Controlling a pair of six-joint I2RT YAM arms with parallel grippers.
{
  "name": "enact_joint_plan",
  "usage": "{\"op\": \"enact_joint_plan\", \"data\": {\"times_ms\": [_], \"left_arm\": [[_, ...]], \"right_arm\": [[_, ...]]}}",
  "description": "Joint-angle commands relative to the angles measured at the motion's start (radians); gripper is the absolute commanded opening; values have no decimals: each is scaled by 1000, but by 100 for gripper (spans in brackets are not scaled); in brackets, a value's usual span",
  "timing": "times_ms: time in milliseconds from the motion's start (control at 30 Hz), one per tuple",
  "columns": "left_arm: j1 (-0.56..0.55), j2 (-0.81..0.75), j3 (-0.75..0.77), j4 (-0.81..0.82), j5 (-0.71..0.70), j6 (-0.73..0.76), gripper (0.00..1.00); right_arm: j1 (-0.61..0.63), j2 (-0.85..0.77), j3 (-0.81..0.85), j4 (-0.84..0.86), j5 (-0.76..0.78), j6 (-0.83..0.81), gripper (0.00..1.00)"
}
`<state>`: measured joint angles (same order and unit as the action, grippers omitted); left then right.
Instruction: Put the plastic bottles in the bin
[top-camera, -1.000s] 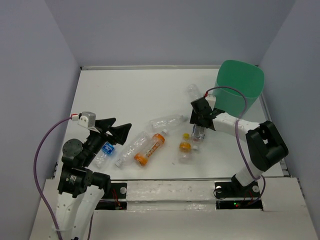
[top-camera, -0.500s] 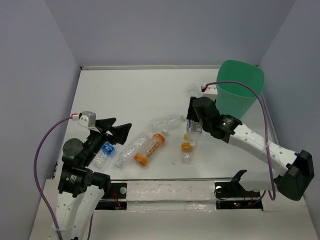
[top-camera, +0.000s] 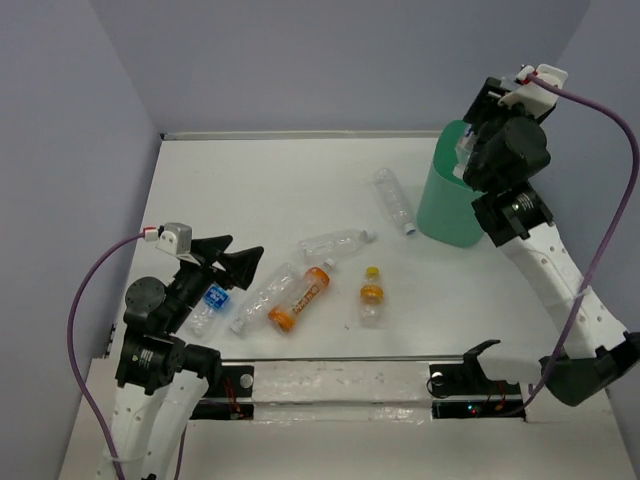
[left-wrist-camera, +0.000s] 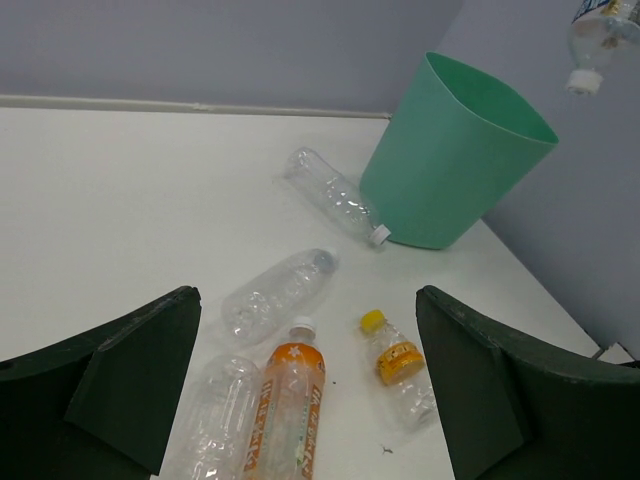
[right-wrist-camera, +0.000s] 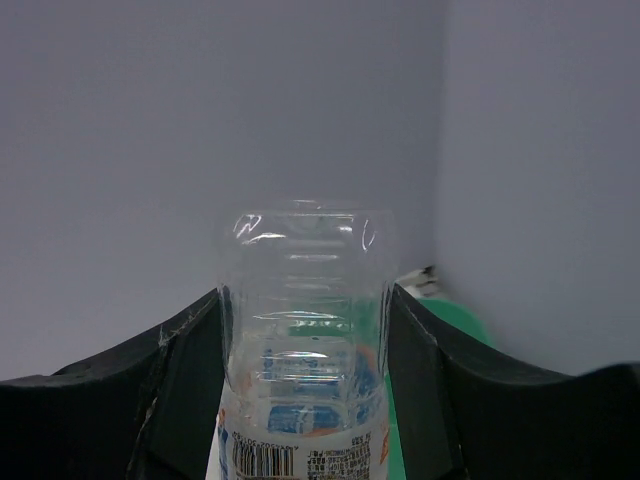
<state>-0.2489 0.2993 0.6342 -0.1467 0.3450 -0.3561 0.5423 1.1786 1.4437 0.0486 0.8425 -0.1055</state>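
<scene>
My right gripper (top-camera: 472, 140) is raised high over the mint-green bin (top-camera: 445, 205) at the far right. It is shut on a clear bottle (right-wrist-camera: 300, 420) with a blue-and-orange label. In the left wrist view that bottle (left-wrist-camera: 600, 30) hangs cap-down above the bin (left-wrist-camera: 450, 160). My left gripper (top-camera: 235, 262) is open and empty above the table's left side. On the table lie a clear bottle (top-camera: 393, 200) beside the bin, another clear bottle (top-camera: 335, 243), a crushed clear one (top-camera: 262, 297), an orange-labelled bottle (top-camera: 300, 297), a small yellow-capped bottle (top-camera: 371, 295) and a blue-labelled bottle (top-camera: 210, 300).
Grey walls close the white table (top-camera: 270, 180) on the left, back and right. The bin stands in the far right corner against the right wall. The blue-labelled bottle lies just under my left arm.
My right arm has lifted its bottle from the table's middle up and to the right, to above the bin. The left arm and the other bottles have not moved.
</scene>
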Motion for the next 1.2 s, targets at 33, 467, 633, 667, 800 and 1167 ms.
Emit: {"op": "enact_joint_plan", "data": {"times_ms": [33,467,633,667,800,1167], "left_arm": [[-19,-15,-4,36,-1,9,99],[-62,-28,-1,32,-20,14,99],[-76,-29,-1,30,-20,12,99],[-76,-32,-1,32,-21,14,99],[-76,-37,-1,32,-27,14,99],[-76,-29,1,27,-37,14,99]], "right_arm": [[-215,160,55,286,53,-243,41],[-291,289,-170,569,-13,-388,69],[-291,250,-160,475,-38,-325,98],[-291,240,-135,417,-52,-294,98],[-233,179,-40,141,-218,-149,94],[-30,459,313,-469,-627,-59,89]]}}
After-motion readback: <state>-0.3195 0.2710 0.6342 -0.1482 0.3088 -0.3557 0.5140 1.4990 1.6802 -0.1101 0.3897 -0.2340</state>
